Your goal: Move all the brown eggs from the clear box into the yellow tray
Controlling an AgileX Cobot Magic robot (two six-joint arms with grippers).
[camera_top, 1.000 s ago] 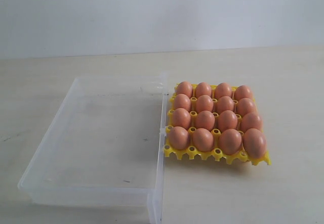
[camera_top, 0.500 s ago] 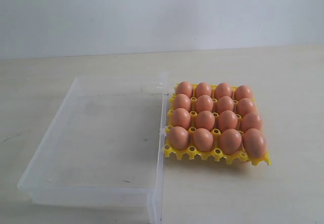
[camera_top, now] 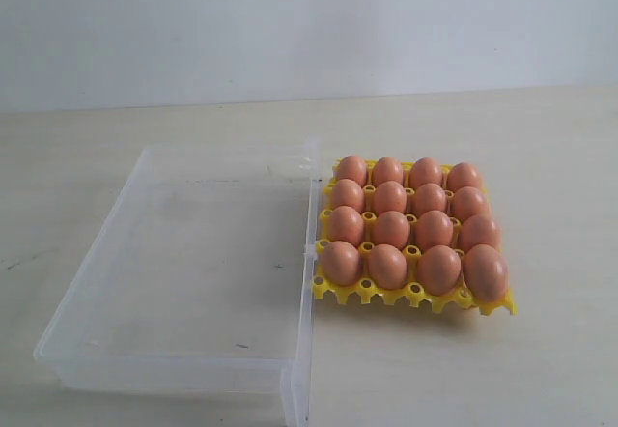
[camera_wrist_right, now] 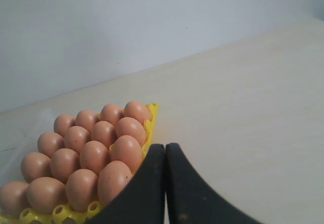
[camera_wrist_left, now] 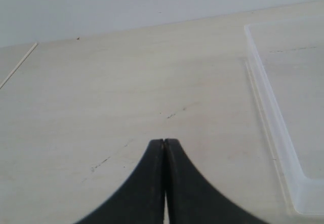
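Several brown eggs (camera_top: 391, 229) stand in the cups of the yellow tray (camera_top: 415, 295), right of the clear box (camera_top: 193, 253), which holds no eggs. Neither arm shows in the exterior view. In the right wrist view my right gripper (camera_wrist_right: 165, 145) is shut on nothing, beside the yellow tray (camera_wrist_right: 151, 118) with its brown eggs (camera_wrist_right: 93, 155). In the left wrist view my left gripper (camera_wrist_left: 164, 141) is shut and empty over bare table, with the clear box's rim (camera_wrist_left: 268, 112) off to one side.
The box and tray rest side by side, touching, on a pale wooden table (camera_top: 541, 156). A plain light wall (camera_top: 309, 21) rises behind the table's far edge.
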